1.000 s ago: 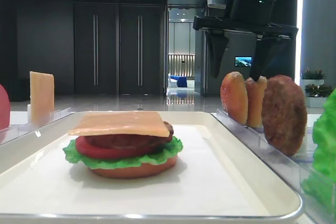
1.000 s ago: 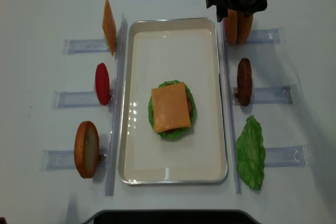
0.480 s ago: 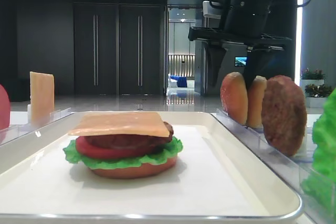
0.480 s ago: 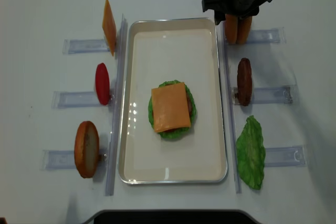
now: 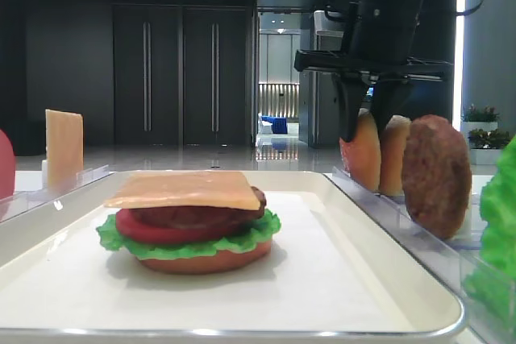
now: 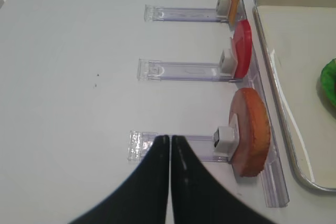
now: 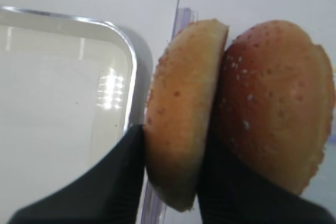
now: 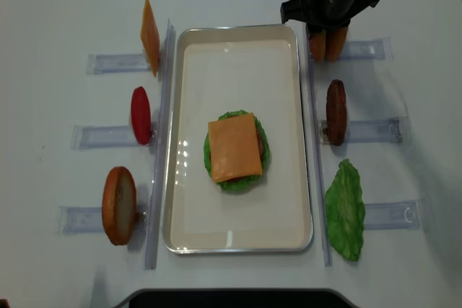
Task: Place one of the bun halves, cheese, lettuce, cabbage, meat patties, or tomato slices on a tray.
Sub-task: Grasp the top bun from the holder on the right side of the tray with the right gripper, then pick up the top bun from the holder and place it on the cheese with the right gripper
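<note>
Your right gripper is at the upper right of the overhead frame, its jaws clamped on the inner bun half, the one nearer the tray. That bun stands on edge in its clear rack, pressed against a second seeded bun half just beside it. Mid-tray you see the stack: bottom bun, lettuce, tomato, patty and a cheese slice on top. Your left gripper sits at the bottom of its wrist view, jaws together on nothing, short of the rack holding another bun half
</note>
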Controlling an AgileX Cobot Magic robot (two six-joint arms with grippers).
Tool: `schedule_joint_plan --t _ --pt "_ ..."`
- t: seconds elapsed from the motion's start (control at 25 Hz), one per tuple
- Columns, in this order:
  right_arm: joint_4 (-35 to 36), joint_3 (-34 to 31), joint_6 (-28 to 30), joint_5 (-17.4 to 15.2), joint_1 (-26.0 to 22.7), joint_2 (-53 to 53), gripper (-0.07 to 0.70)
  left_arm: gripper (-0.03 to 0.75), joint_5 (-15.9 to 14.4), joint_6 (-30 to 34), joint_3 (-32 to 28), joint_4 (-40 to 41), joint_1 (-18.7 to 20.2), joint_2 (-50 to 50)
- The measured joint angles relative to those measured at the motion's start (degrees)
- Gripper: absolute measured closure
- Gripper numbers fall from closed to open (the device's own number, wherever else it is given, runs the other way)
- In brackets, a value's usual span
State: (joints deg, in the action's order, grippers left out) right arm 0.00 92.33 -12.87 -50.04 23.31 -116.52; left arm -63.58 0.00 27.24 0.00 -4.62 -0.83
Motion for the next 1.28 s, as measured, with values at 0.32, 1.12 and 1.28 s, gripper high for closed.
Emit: schedule_joint_plan --t 0.32,1.12,1.28 --pt "1.22 2.47 0.16 -4.72 2.62 3.92 0.421 0.716 0.00 0.00 0.00 0.00 0.00 0.00" --pt "5.15 -0.42 -2.60 -17.83 9.55 13.29 0.422 0.716 0.00 0.00 0.00 0.00 0.00 0.00" --pt "2.41 -9.18 -7.44 -14.29 15.31 18.42 0.422 0.716 0.00 0.00 0.00 0.00 0.00 0.00"
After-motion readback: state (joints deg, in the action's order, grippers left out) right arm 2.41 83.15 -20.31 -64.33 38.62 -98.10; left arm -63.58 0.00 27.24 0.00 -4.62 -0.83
